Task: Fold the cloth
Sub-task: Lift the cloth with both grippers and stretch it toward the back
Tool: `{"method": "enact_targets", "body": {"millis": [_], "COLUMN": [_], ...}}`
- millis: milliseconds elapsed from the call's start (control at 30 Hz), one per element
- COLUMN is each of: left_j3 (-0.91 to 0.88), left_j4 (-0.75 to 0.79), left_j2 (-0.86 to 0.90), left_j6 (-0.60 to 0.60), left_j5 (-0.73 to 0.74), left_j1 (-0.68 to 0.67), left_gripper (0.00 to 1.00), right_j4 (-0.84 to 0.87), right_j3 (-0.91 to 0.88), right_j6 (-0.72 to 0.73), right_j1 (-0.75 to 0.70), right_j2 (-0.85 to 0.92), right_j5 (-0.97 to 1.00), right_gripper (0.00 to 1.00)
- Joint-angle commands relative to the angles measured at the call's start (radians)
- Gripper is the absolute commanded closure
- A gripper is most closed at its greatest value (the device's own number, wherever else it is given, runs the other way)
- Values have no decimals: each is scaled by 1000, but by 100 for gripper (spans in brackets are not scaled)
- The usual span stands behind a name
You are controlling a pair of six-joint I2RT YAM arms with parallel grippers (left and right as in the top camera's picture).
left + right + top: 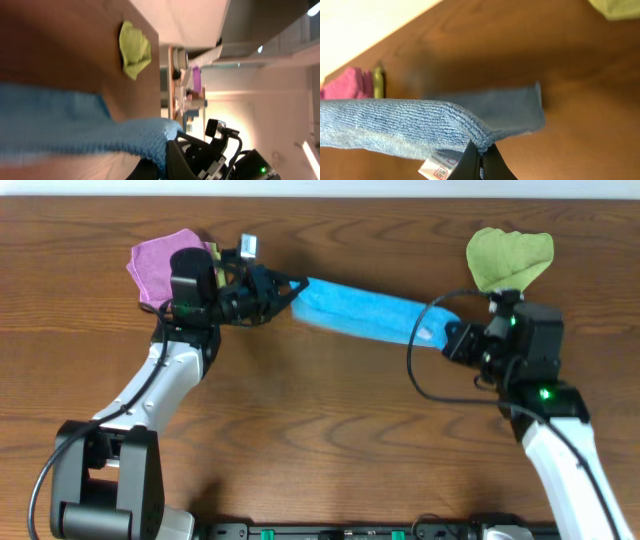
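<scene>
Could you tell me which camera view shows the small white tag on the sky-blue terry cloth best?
The right wrist view: the small white tag hangs below the sky-blue terry cloth, beside the right gripper, its print visible. Overhead shows it only as a pale patch; the left wrist view shows none.

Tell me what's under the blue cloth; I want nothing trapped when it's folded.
Under the cloth, the right wrist view shows only bare wooden table and shadow. Overhead, the cloth covers the strip beneath it.

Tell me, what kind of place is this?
Looks like a robotics lab or workshop: the left gripper and right gripper hold the cloth at a wooden table, with cluttered shelves beyond.
</scene>
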Motion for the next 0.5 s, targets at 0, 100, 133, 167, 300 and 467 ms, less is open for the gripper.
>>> {"method": "enact_targets", "body": {"millis": [0,100,133,167,300,467], "left_j3": [63,109,129,155,303,452], "left_j4": [-9,-8,-8,-8,-8,-10], "left_j2": [14,52,67,83,183,276], "left_j6": [-8,-7,-6,-6,-6,6], "left_j5": [-79,-142,-152,-160,-155,-102], "left_j1": [6,15,17,19,23,34], "left_gripper": [94,94,94,94,94,94], "right_j4": [12,15,15,16,27,21], "right_j3": [87,214,240,274,407,536], "right_j6": [20,11,11,11,9,3], "right_j1": [-10,-10,-10,-10,-10,-10], "right_j2": [111,253,279,310,412,473], "right_j5": [0,0,0,0,0,1], "right_gripper": [99,99,99,99,99,99]}}
